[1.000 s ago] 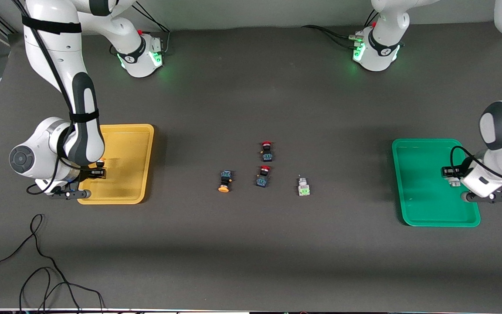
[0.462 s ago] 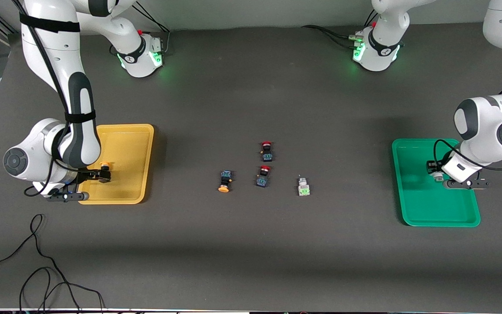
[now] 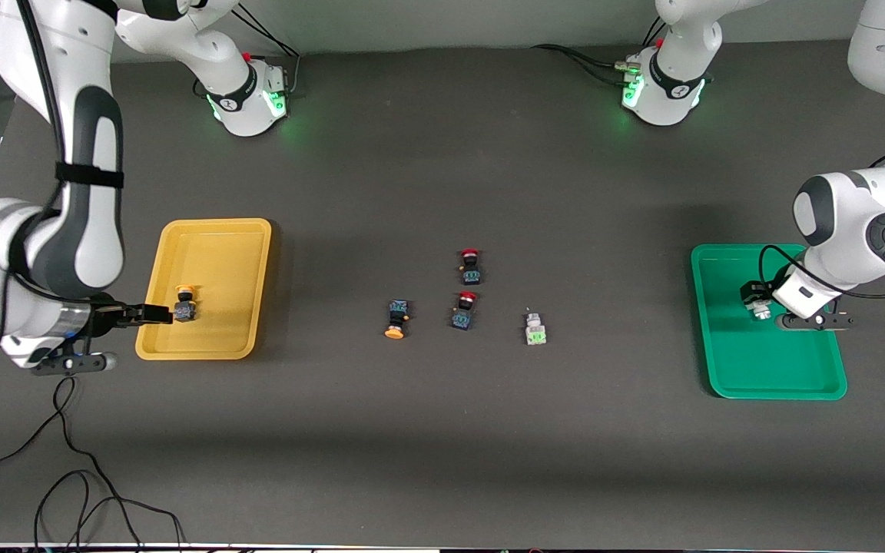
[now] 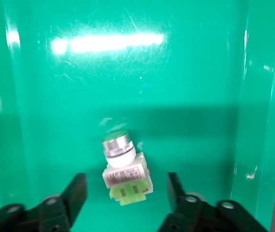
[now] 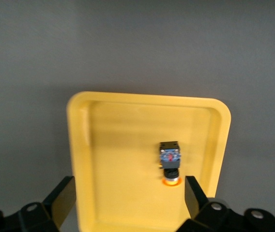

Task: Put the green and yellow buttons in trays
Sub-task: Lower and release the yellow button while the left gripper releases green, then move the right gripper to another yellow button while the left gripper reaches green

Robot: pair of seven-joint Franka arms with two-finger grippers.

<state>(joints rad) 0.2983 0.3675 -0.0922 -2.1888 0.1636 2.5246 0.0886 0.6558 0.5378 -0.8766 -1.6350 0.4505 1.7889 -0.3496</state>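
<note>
On a dark grey surface (image 3: 442,430) seen from a high camera facing two white robot arms, two shallow trays sit at the ends: a yellow tray (image 3: 216,349) at about nine o'clock, toward the right arm's end, and a green tray (image 3: 727,369) at about three o'clock, toward the left arm's end. Each tray appears meant for buttons of its own colour. One yellow-capped button (image 3: 185,301) lies on its side inside the yellow tray, free of any grip. The right gripper (image 3: 147,313) is raised above that tray's outer edge, its fingers (image 5: 60,195) spread apart with nothing between them, which suggests the button has been released there on purpose. One green-capped button (image 4: 123,166) lies in the green tray, its whitish body between the fingers (image 4: 77,191) of the left gripper (image 3: 757,301), which stand apart and clear of it on both sides, so it looks set down, not held. Near the centre of the surface four buttons lie close together: a second yellow button (image 3: 396,319) at about eight o'clock in the group, a second green button (image 3: 535,329) at about four o'clock, and two red-capped buttons (image 3: 467,288) between them, one at twelve o'clock and one in the middle. Judging by the task, the yellow and green ones still need moving, while the red pair stays put.
</note>
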